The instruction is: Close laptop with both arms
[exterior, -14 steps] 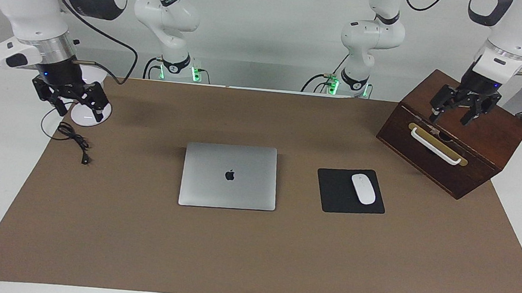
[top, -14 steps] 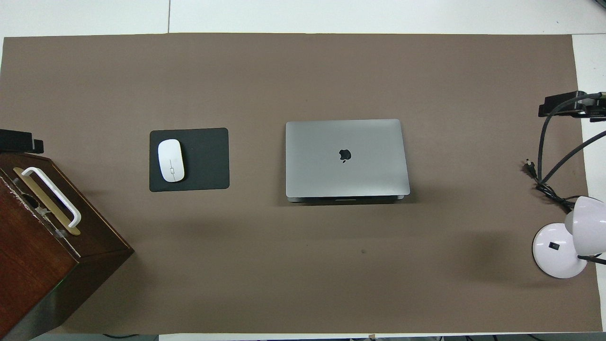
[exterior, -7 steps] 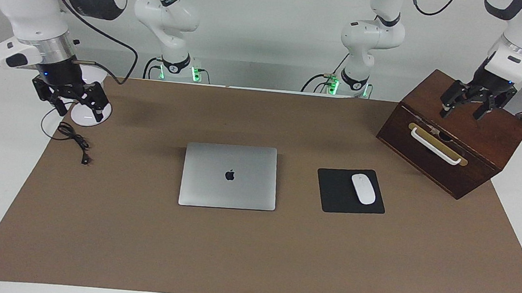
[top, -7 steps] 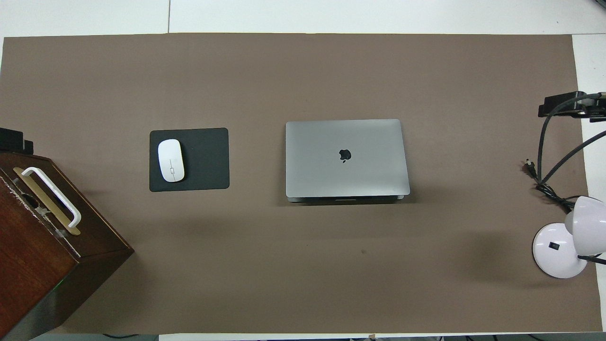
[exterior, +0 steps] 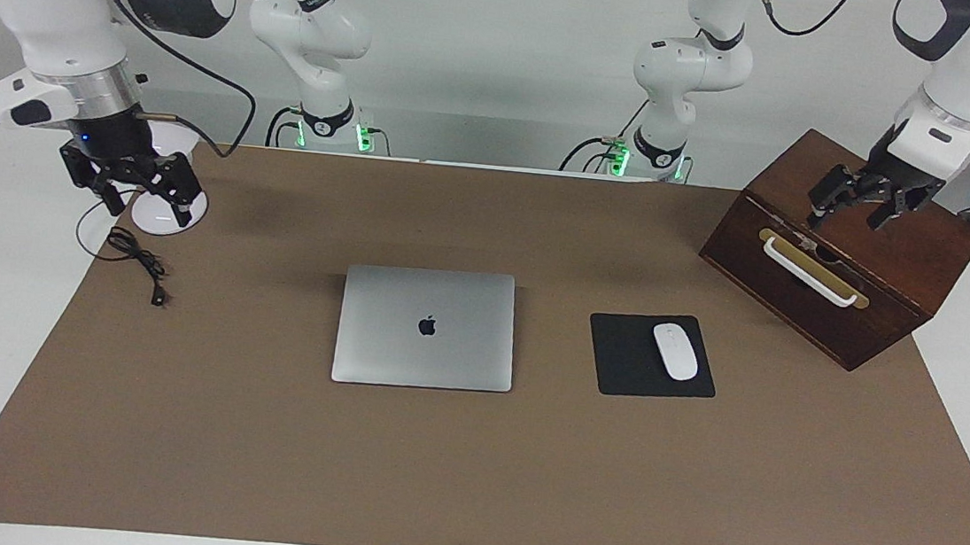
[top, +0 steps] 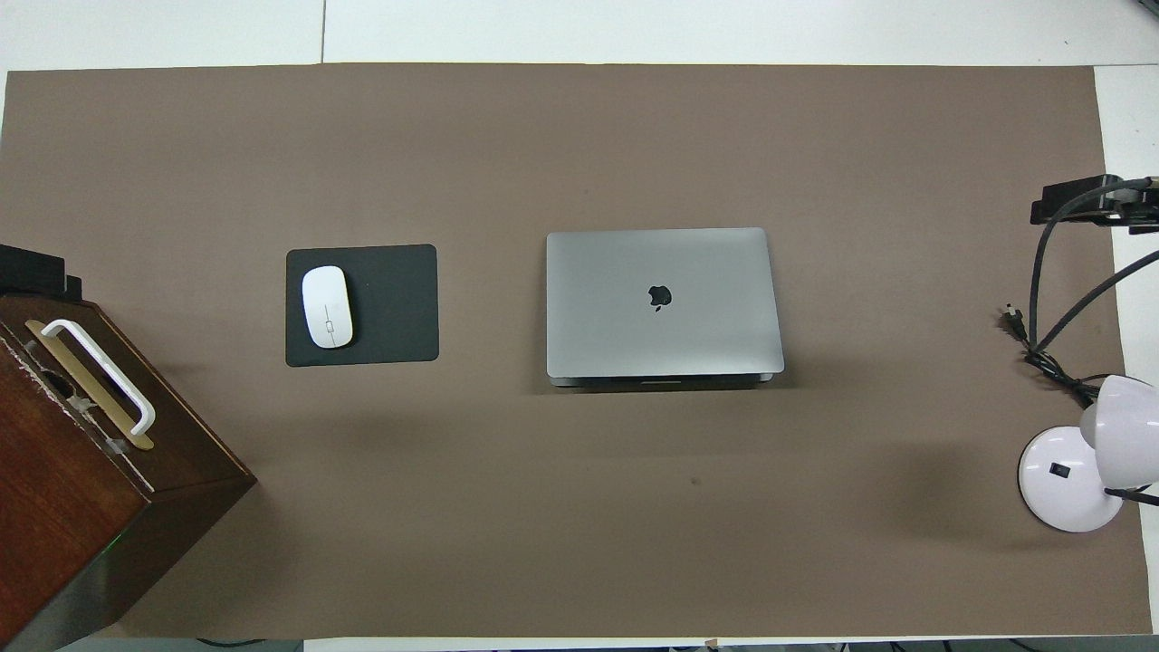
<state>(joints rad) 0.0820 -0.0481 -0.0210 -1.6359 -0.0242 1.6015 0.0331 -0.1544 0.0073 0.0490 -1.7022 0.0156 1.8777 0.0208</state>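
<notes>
The laptop (exterior: 426,328) lies shut and flat at the middle of the brown mat (exterior: 465,484), lid up with the dark apple logo showing. Its long axis runs along the table from one arm's end toward the other, on the 3-to-9 line of the overhead view. The opening edge, a dark strip in the overhead view, faces the robots at 6 o'clock there; the hinge edge faces away from them, at 12.

At 9 o'clock from the laptop in the overhead view, toward the left arm's end, a white mouse (top: 327,306) rests on a black mouse pad (top: 389,308). At about 8 o'clock sits a wooden drawer box (exterior: 888,249) with a white handle, turned askew on the mat's corner.

The left gripper (exterior: 850,205) hangs over the top of the drawer box, fingers spread apart and gripping nothing. The right gripper (exterior: 147,192) hangs near the white lamp at the right arm's end, at about 3 o'clock from the laptop in the overhead view; its fingers are also apart and empty. A black cable (exterior: 137,261) lies curled on the mat beside the lamp base
</notes>
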